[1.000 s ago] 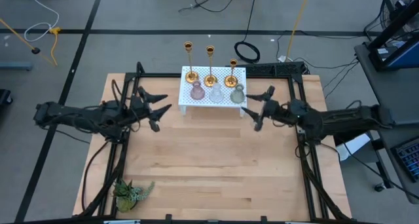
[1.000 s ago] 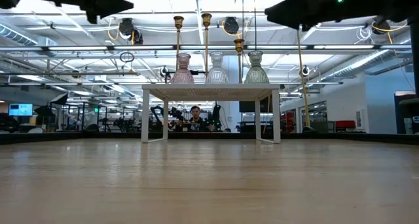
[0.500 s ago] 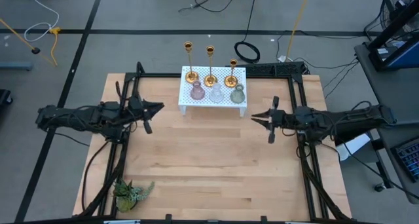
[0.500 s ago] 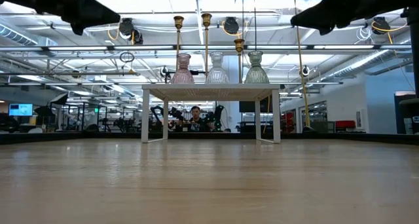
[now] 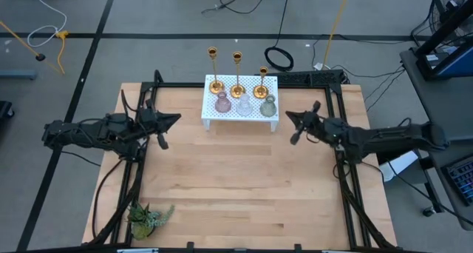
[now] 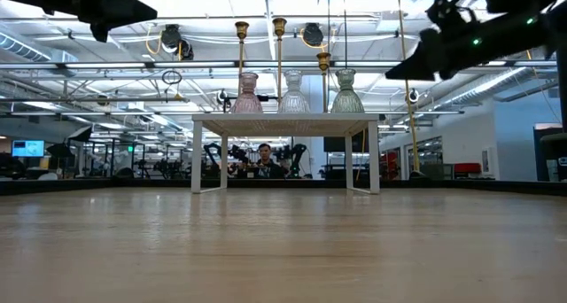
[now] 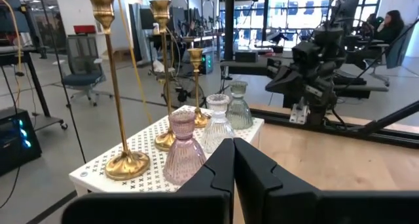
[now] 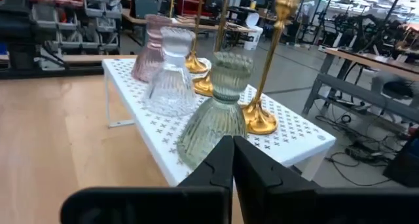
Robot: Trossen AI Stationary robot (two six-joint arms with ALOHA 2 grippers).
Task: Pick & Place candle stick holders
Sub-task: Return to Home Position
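Observation:
Three gold candle stick holders (image 5: 237, 89) stand by their round bases on a white perforated rack (image 5: 255, 115) at the table's far middle. In front of them on the rack stand a pink (image 5: 222, 103), a clear (image 5: 244, 105) and a green (image 5: 267, 106) glass holder. My left gripper (image 5: 177, 118) hangs shut left of the rack, pointing at it, and touches nothing. My right gripper (image 5: 288, 116) hangs shut just right of the rack, also touching nothing. The pink holder (image 7: 181, 155) is nearest my left gripper (image 7: 233, 143). The green one (image 8: 219, 109) is nearest my right gripper (image 8: 232, 139).
A green plant sprig (image 5: 148, 216) lies at the table's near left corner. Black frame rails (image 5: 340, 171) run along the left and right sides. Bare wood (image 5: 236, 179) spreads between the arms and the near edge. A person (image 6: 263, 157) sits in the room beyond.
Both grippers have shut with nothing between their fingers. My left gripper has drawn back a little toward the table's left edge. My right gripper has come lower, turned about its own axis and shifted a little to the right, beside the rack. The holders have not moved.

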